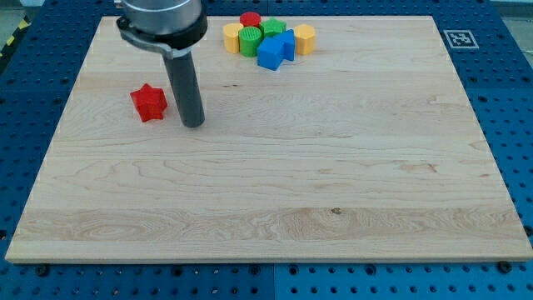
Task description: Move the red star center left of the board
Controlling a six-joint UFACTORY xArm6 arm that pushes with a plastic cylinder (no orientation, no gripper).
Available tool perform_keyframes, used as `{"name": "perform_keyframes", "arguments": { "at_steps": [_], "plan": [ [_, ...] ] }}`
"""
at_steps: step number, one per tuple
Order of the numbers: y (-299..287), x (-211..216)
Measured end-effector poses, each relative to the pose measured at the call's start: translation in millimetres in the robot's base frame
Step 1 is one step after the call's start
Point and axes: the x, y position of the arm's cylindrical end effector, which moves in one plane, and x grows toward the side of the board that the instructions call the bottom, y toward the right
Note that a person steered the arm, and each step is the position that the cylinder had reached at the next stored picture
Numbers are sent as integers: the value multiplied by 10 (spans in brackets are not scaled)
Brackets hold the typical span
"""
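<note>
The red star (149, 102) lies on the wooden board (275, 192) in its upper left part. My tip (193, 124) rests on the board just to the right of the star and slightly lower, with a small gap between them. The dark rod rises from the tip to the arm's mount at the view's top.
A tight cluster of blocks sits at the top middle: a red cylinder (250, 19), a yellow block (232, 37), a green block (250, 41), a green block (272, 30), a blue block (270, 54), a blue block (286, 43) and a yellow hexagon (305, 38). A fiducial tag (459, 38) marks the top right corner.
</note>
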Motion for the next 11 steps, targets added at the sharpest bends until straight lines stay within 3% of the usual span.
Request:
{"name": "perform_keyframes", "arguments": {
  "at_steps": [1,5,11],
  "plan": [
    [-105,-154],
    [-681,-120],
    [-1015,-111]
  ]
}}
